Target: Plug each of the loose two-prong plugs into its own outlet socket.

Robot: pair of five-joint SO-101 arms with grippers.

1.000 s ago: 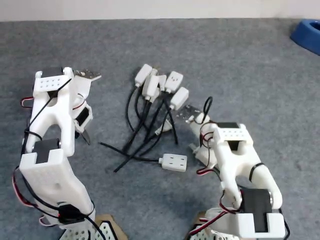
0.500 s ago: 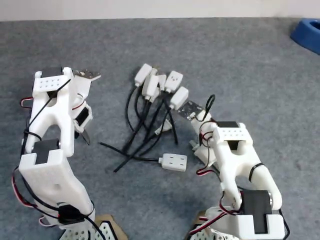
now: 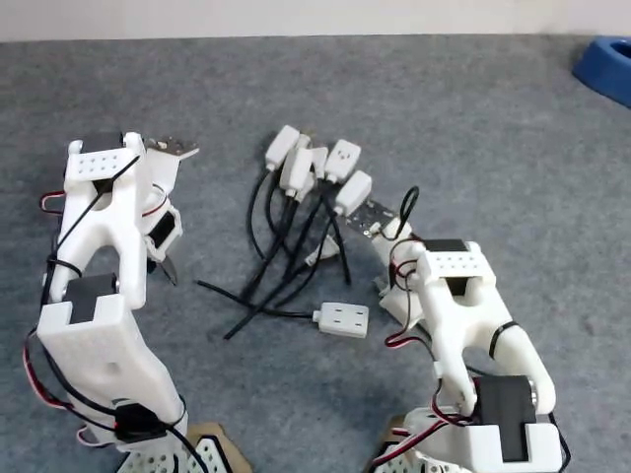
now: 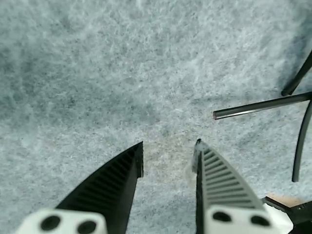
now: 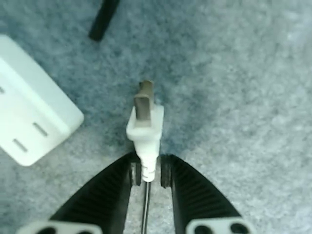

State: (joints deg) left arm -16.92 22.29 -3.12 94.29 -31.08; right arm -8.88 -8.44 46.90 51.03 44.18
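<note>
The right pincer (image 5: 148,170) is slightly open around a white two-prong plug (image 5: 145,129), at its narrow rear end. The long axis of the plug lies in line with the fingers, and its two metal prongs point straight away from the pincer. A thin cord runs back from the plug between the fingers. Near the plug, but not touching it, lies a white outlet socket (image 5: 34,119) with its slots turned toward the camera; the prongs point past this socket, not into it. Whether the plug rests on the grey table (image 3: 493,128) or hangs above it, I cannot tell.

The left pincer (image 4: 168,151) is released, with its fingers spread over bare table. Some black cables (image 4: 263,106) lie to one side of it.

In the high view a cluster of white sockets (image 3: 315,163) lies between the two arms, and their black cables fan out toward the arm bases. One separate socket (image 3: 341,319) lies nearer the bases with its long axis across the view, and its cable leaves toward the left arm. A blue object (image 3: 606,69) sits at the far corner of the table.
</note>
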